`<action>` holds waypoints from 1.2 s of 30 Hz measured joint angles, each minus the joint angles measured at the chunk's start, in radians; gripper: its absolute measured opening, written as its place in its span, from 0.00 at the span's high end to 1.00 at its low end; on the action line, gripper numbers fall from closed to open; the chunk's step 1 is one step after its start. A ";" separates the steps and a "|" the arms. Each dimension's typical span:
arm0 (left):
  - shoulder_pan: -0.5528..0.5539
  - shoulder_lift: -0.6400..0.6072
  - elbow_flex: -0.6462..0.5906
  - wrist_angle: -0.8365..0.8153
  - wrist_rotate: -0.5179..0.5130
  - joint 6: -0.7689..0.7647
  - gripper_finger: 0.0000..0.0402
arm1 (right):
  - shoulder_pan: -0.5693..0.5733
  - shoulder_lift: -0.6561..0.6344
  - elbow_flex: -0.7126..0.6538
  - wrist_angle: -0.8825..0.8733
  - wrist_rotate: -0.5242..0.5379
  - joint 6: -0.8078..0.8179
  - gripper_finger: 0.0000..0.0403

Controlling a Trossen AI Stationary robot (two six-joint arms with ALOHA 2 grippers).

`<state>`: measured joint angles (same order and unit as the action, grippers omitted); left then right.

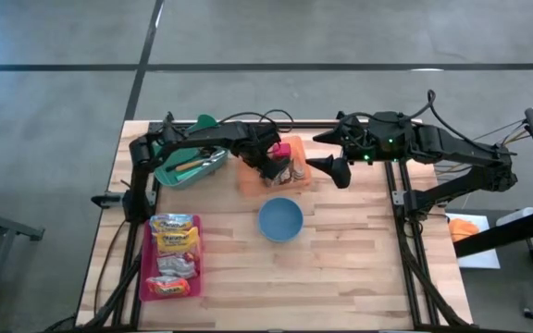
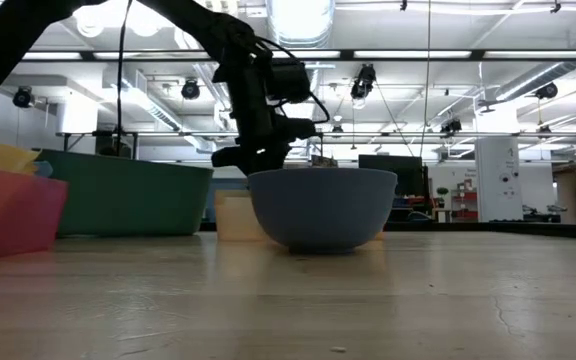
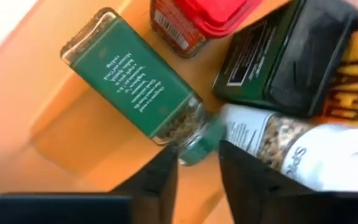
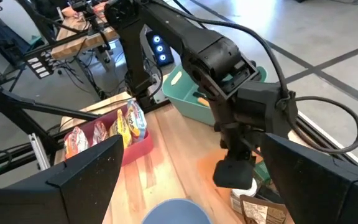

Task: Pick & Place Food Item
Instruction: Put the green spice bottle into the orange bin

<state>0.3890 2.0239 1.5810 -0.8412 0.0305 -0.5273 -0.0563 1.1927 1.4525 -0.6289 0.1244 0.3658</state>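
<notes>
Green-labelled spice jar [image 3: 135, 93] lying on its side in the orange tray [image 1: 251, 179], long axis slanted across the tray floor, cap end toward the left end effector [image 3: 197, 163]. Left end effector down over the tray, fingers [image 3: 157, 177] slightly apart on either side of the jar's green cap; cannot tell whether really gripping. In the left wrist view: a red-capped jar [image 3: 194, 18], a black packet [image 3: 284, 59] and a white-capped jar [image 3: 297, 149] crowding close beside the green one, the last touching the other finger. In the high view the red cap and pale jars show beside the arm. Blue bowl [image 1: 280, 219] near in front of the tray, hiding it partly in the low view. Teal bin [image 1: 188, 166] just beside the tray, red tray of snack packs [image 1: 171, 256] well apart. Right end effector [image 1: 336, 169] waiting above the table, beside the orange tray, fingers wide apart, holding nothing.
</notes>
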 joint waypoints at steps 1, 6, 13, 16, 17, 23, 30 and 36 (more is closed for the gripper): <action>0.001 0.002 0.000 0.006 -0.002 -0.023 0.68 | 0.000 0.000 0.000 0.000 -0.002 0.000 0.07; 0.020 0.051 0.001 0.015 -0.011 -0.100 0.54 | 0.000 -0.001 0.000 0.001 -0.002 -0.002 0.07; 0.022 0.083 0.008 0.060 0.009 -0.159 0.48 | 0.000 -0.002 0.000 0.012 -0.038 0.007 0.07; 0.023 0.085 0.011 0.074 0.007 -0.158 0.48 | 0.000 -0.003 0.000 0.012 -0.050 0.020 0.07; 0.023 0.088 0.011 0.074 0.004 -0.158 0.48 | 0.000 -0.004 0.000 0.011 -0.050 0.020 0.07; 0.020 0.089 0.002 0.071 0.000 -0.162 0.48 | 0.000 -0.014 0.000 0.015 -0.050 0.020 0.07; 0.005 0.089 -0.003 0.059 -0.009 -0.181 0.48 | 0.000 -0.018 0.000 0.021 -0.057 0.022 0.07; 0.003 0.089 -0.021 0.060 -0.025 -0.192 0.48 | 0.000 -0.021 0.000 0.021 -0.086 0.027 0.07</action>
<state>0.3923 2.1130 1.5598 -0.7815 0.0053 -0.7191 -0.0565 1.1716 1.4528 -0.6079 0.0383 0.3931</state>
